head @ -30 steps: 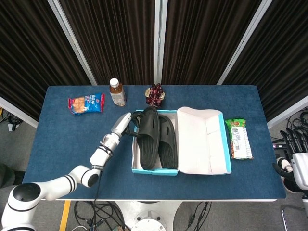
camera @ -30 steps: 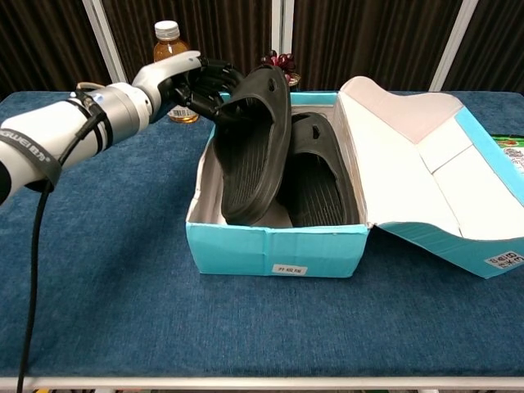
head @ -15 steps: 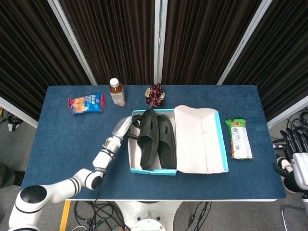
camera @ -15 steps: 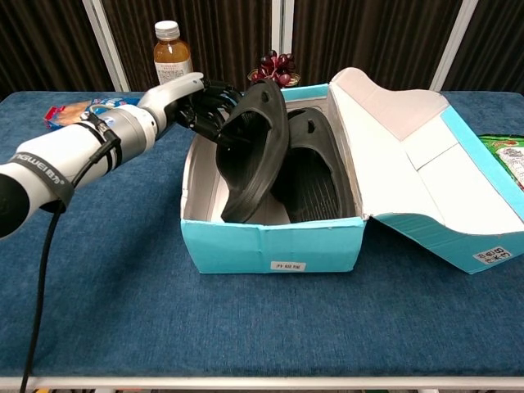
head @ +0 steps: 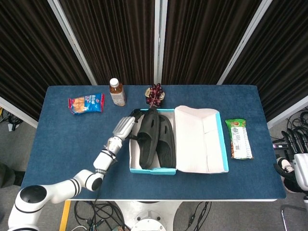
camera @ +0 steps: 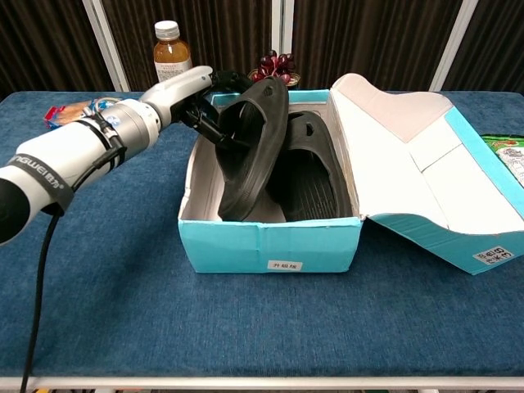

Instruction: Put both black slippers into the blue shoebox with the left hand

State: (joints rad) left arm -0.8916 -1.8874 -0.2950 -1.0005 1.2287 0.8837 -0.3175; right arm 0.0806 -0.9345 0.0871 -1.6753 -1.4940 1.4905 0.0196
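The blue shoebox (head: 153, 170) (camera: 270, 245) stands open at mid-table, its lid (camera: 413, 155) thrown back to the right. One black slipper (camera: 318, 173) (head: 165, 142) lies flat inside on the right. The other black slipper (camera: 255, 143) (head: 147, 137) stands tilted on its edge against the box's left wall, heel down inside. My left hand (camera: 195, 97) (head: 126, 127) reaches over the left wall and grips this slipper's upper end. My right hand (head: 297, 163) hangs off the table's right edge, only partly seen.
A bottle of tea (head: 117, 92) (camera: 169, 51), a blue snack bag (head: 86, 103) (camera: 75, 111) and a dark red bunch of grapes (head: 155, 95) (camera: 277, 65) lie behind the box. A green packet (head: 239, 138) lies right of the lid.
The tilted slipper has sunk lower into the box while my left hand turned over the left wall. The box has slid slightly left.
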